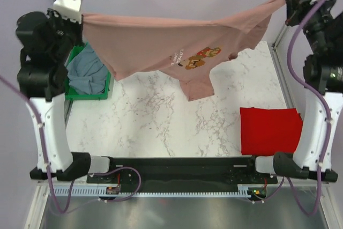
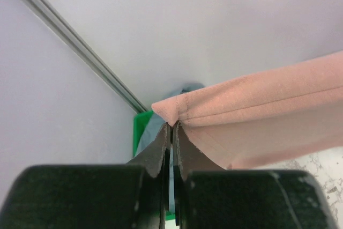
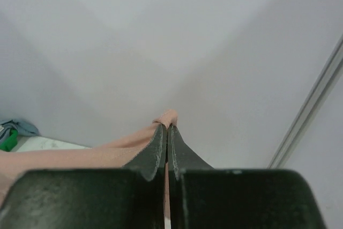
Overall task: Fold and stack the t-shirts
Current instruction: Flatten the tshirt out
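A dusty-pink t-shirt [image 1: 161, 46] with a pixel-art character print hangs stretched in the air between both arms, sagging toward the table in the middle. My left gripper [image 2: 172, 126] is shut on its left corner [image 2: 171, 108], high at the back left. High at the back right, my right gripper [image 3: 165, 127] is shut on the other corner [image 3: 167, 116]. A folded red t-shirt [image 1: 269, 130] lies flat on the table near the right arm. A grey-blue t-shirt [image 1: 86, 71] lies crumpled in the green bin [image 1: 88, 96].
The green plastic bin sits at the table's left edge, under the left arm. A marble-patterned tabletop [image 1: 161, 127] spans the middle. Metal frame posts [image 2: 75, 46] and pale walls enclose the back and sides.
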`<state>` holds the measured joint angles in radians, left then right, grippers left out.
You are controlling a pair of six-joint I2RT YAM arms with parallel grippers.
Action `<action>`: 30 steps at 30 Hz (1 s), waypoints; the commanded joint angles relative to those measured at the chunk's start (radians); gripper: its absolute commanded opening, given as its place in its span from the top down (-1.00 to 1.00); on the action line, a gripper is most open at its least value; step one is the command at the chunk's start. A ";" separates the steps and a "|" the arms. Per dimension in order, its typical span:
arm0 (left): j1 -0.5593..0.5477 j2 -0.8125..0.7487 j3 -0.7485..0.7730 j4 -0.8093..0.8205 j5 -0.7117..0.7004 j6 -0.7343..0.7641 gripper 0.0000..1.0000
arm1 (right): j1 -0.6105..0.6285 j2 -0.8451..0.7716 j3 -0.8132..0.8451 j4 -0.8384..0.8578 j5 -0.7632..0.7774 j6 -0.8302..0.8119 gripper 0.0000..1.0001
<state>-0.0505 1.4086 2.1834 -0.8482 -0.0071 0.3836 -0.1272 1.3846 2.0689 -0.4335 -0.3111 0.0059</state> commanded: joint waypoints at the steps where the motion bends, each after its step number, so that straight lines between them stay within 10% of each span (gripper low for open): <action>1: 0.012 -0.111 -0.055 0.046 0.036 0.046 0.95 | -0.009 -0.119 0.049 -0.054 0.038 -0.082 1.00; 15: 0.011 -0.482 -0.163 0.047 0.096 0.066 0.95 | -0.009 -0.410 0.155 -0.251 0.090 -0.188 1.00; 30: 0.011 -0.352 -0.218 0.104 0.127 0.113 0.96 | -0.006 -0.300 0.050 -0.030 0.090 -0.165 1.00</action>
<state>-0.0467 0.9874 2.0331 -0.7883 0.0917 0.4381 -0.1291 1.0286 2.1956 -0.5549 -0.2382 -0.1566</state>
